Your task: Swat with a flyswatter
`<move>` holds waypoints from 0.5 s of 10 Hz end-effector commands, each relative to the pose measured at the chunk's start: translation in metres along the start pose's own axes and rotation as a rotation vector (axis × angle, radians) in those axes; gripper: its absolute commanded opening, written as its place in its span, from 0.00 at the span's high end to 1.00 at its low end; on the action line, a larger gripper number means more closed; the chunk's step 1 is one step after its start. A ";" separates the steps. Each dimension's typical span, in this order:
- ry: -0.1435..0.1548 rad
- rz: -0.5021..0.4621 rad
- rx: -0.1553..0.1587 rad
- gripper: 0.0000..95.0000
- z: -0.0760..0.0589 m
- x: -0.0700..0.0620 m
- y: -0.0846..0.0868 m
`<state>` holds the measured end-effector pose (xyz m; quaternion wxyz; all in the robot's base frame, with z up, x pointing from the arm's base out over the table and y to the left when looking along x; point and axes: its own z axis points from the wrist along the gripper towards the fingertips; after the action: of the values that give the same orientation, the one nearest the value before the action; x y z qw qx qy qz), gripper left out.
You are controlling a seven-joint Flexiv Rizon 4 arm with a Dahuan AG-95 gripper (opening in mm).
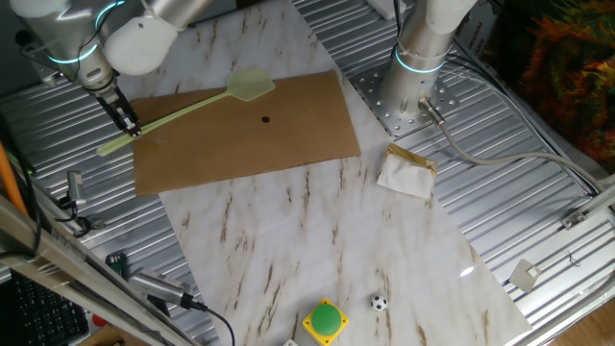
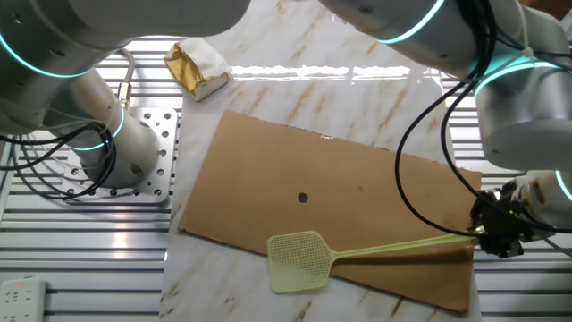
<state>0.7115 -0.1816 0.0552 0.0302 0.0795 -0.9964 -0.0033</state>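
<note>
Translucent flyswatter [image 1: 207,102] in claw [image 1: 128,125]

Opposite high cams, shared board [image 1: 245,130].

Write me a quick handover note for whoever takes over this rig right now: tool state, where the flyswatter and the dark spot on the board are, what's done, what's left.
Tool: shut on the flyswatter's handle, near its end, at the brown board's edge.
Flyswatter: held, stretched over the board, head near one board edge; whether it touches the board cannot be told.
Dark spot: mid-board, apart from the head, uncovered.
Done: swatter grasped.
Left: probably bring the head onto the spot.
Nearby: crumpled wrapper on the marble, off the board.
</note>
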 end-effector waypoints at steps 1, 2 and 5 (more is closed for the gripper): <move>0.015 0.003 -0.004 1.00 -0.002 -0.002 0.001; 0.026 0.006 -0.006 1.00 -0.004 -0.004 0.002; 0.076 0.028 -0.026 1.00 -0.013 -0.010 0.009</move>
<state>0.7208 -0.1714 0.0672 0.0669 0.0656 -0.9955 -0.0124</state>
